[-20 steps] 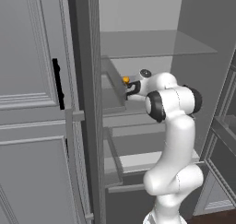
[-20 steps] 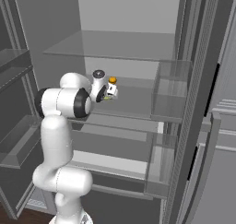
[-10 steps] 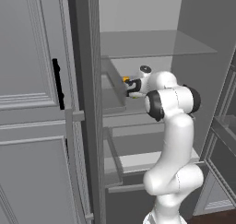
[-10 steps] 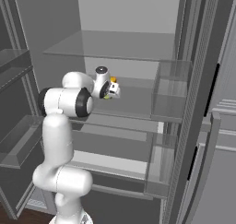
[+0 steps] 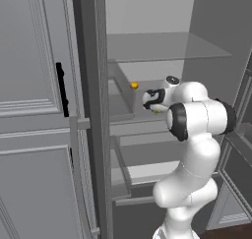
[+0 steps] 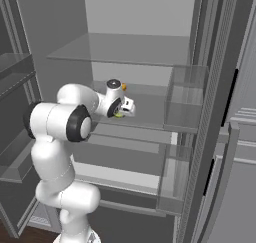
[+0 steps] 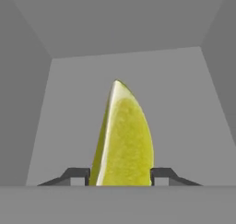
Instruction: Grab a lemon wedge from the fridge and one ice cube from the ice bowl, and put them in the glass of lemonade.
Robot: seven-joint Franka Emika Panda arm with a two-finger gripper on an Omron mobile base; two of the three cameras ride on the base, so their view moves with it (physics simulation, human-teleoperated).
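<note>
The lemon wedge, yellow-green and pointed, stands upright between my two finger tips, which press on its two sides. My gripper is shut on it. From the base cameras my gripper sits inside the open fridge, just above the middle shelf, with a bit of the lemon wedge showing under the hand. The ice bowl and the glass of lemonade are out of view.
A small round orange item lies further back on the same shelf. Clear door bins hang on the open right door. A panelled grey cabinet with a black handle stands to the left. Another shelf spans above my hand.
The jaws have stayed shut on the lemon wedge. The hand has shifted slightly on the shelf; the orange item stayed put.
</note>
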